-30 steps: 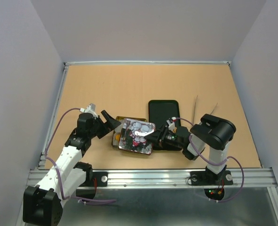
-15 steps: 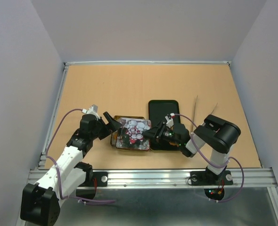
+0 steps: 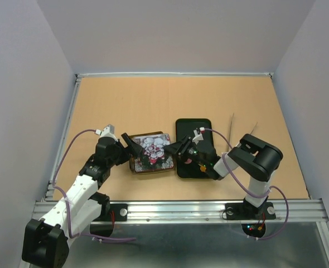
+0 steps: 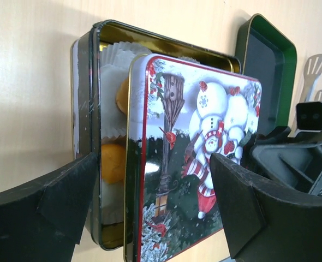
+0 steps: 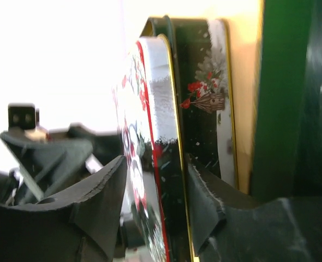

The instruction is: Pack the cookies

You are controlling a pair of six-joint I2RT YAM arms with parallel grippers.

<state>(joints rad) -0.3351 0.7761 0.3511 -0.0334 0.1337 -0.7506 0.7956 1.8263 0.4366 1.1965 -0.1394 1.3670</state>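
Surface: a tan table (image 3: 153, 100) between plain grey walls, with both arms mounted at its near edge.
Top view, tin: a decorated tin (image 3: 132, 163) lies near the middle of the table, just left of a black tray (image 3: 195, 127). Two utensils (image 3: 232, 127) lie to the right of the tray.
Top view, lid: the snowman lid (image 3: 151, 149) covers most of the tin but sits shifted toward the tray, so it is not seated.
Top view, arms: the left gripper (image 3: 132, 146) is at the tin's left side. The right gripper (image 3: 178, 149) is at the lid's right edge.
Left wrist view, cookies: the cookies (image 4: 113, 162) sit inside the tin in white paper cups (image 4: 114, 57). They show through the strip that the lid leaves uncovered.
Left wrist view, pincer: the fingers are spread wide, one at the tin's left wall and one over the lid's top, and hold nothing.
Right wrist view, pincer: the fingers are drawn narrow and clamp the lid's rim. The lid stands tilted against the tin's wall.
Step in hand: judged to be closing the tin, since the cookies are already inside.
Next move calls for: carrying the lid left until its rim lines up with the tin, then levelling and lowering it squarely. The wide left pincer is placed to steady the tin.
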